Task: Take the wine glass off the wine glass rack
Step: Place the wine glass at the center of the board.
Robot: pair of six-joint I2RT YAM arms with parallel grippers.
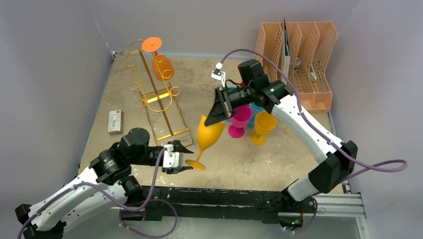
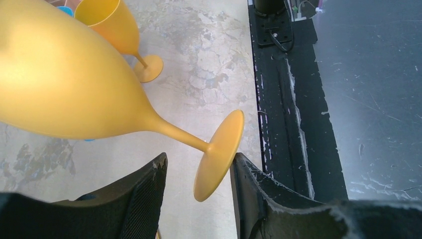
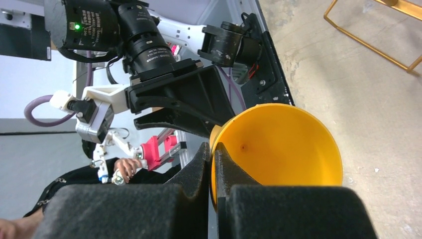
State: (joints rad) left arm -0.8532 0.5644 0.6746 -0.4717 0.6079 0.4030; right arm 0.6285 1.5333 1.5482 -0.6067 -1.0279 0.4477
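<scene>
A yellow wine glass [image 1: 210, 134] hangs in the air over the middle of the table, clear of the gold wine glass rack [image 1: 158, 99] that stands just to its left. A second, orange glass [image 1: 162, 66] hangs upside down on the rack.

The right gripper [image 1: 208, 121] is pinched tight on the bowl's rim, one finger inside and one outside. The left gripper [image 1: 187, 158] has its jaws apart, one on each side of the round foot. One finger [image 2: 244, 174] is at the foot's edge and the other stands clear.

The glass looks like matte plastic, so it is probably light, stiff and hard to break. Its smooth, curved wall may slide in a pinch. The thin stem or the flat foot seems a surer hold than the rim.

The long axis leans steeply. The open mouth points up and away toward the right arm, and the foot points down toward the near edge.
</scene>
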